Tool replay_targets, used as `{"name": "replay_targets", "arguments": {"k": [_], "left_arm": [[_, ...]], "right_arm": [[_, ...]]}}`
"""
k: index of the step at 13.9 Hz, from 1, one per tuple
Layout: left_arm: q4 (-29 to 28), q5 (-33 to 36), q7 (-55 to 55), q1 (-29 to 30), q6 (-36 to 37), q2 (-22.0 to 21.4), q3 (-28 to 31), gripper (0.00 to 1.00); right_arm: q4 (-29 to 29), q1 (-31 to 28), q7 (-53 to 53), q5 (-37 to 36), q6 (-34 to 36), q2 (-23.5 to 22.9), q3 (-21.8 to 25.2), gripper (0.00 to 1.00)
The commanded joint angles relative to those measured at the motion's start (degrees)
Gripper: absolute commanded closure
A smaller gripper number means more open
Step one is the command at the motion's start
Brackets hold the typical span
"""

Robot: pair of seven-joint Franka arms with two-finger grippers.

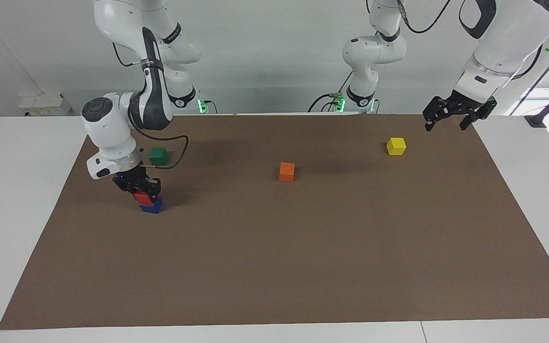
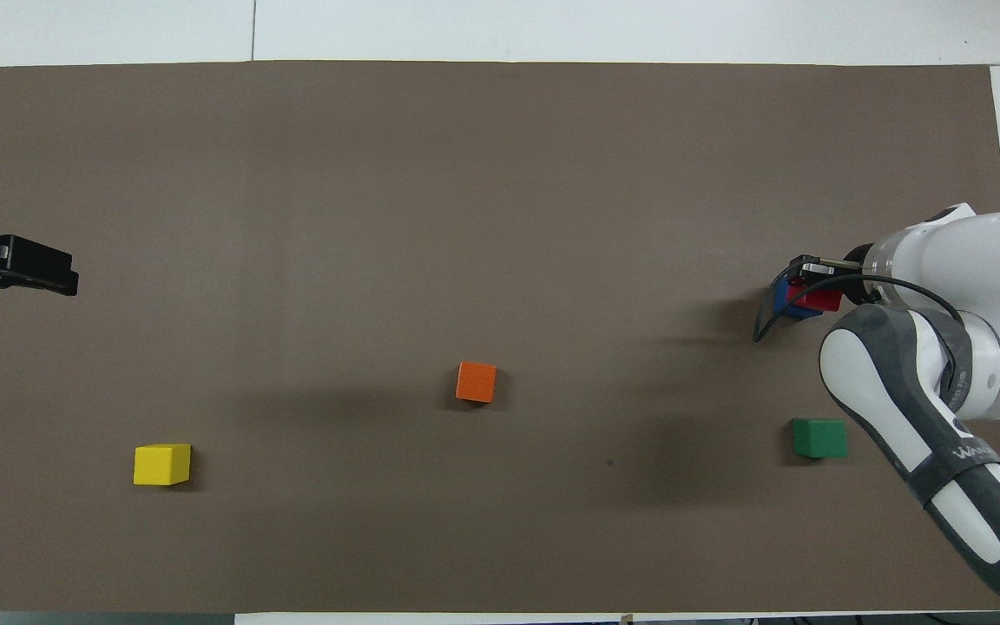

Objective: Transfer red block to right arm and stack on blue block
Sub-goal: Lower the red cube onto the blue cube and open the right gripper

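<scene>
The red block [image 1: 143,197] sits on top of the blue block [image 1: 152,206] toward the right arm's end of the brown mat. My right gripper [image 1: 142,191] is down on the stack, its fingers shut on the red block. In the overhead view the red block [image 2: 818,300] shows under the right gripper [image 2: 811,279], with the blue block [image 2: 780,299] peeking out beside it. My left gripper [image 1: 446,125] hangs open and empty in the air, over the mat's edge at the left arm's end near a yellow cube [image 1: 396,146]. It also shows in the overhead view [image 2: 57,276].
A green cube [image 1: 158,156] lies nearer to the robots than the stack. An orange cube [image 1: 287,172] lies at mid-mat. The yellow cube [image 2: 161,464] lies toward the left arm's end. The brown mat [image 1: 303,267] covers most of the table.
</scene>
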State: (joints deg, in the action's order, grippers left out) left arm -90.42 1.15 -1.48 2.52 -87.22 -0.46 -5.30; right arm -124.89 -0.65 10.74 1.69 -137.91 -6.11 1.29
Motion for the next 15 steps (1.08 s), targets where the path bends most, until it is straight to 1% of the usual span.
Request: {"name": "replay_targets", "arguments": {"k": [1,2,7,9,10,11,13,15], "left_arm": [[-1.16,-0.27,-0.89,0.47,0.56,-1.21,-0.15,0.00],[-1.16,-0.27,-0.89,0.47,0.39,-1.21,-0.15,0.00],[-1.16,-0.27,-0.89,0.47,0.47,-1.21,-0.15,0.00],[-1.16,-0.27,-0.89,0.38,0.47,-1.21,-0.15,0.00],[-1.16,-0.27,-0.89,0.38,0.47,-1.21,-0.15,0.00],[-1.16,-0.27,-0.89,0.47,0.47,-1.21,-0.15,0.00],[-1.16,-0.27,-0.89,0.47,0.47,-1.21,-0.15,0.00],[-1.16,-0.27,-0.89,0.47,0.47,-1.21,-0.15,0.00]], "right_arm": [[-0.44,-1.11,-1.86,1.92,-1.40,-0.13,-0.76,0.47],[-0.44,-1.11,-1.86,1.92,-1.40,-0.13,-0.76,0.42],[-0.44,-1.46,-2.12,1.92,-1.48,-0.13,-0.76,0.41],[-0.44,-1.46,-2.12,1.92,-1.48,-0.13,-0.76,0.36],[-0.44,-1.46,-1.95,1.92,-1.31,-0.13,-0.76,0.19],[-0.18,-1.46,-1.86,1.92,-1.05,-0.13,-0.76,0.00],[0.17,-1.29,-1.33,2.01,-0.87,-0.13,-0.76,0.00],[2.00,-0.85,0.07,2.01,0.00,-0.66,-0.76,0.00]]}}
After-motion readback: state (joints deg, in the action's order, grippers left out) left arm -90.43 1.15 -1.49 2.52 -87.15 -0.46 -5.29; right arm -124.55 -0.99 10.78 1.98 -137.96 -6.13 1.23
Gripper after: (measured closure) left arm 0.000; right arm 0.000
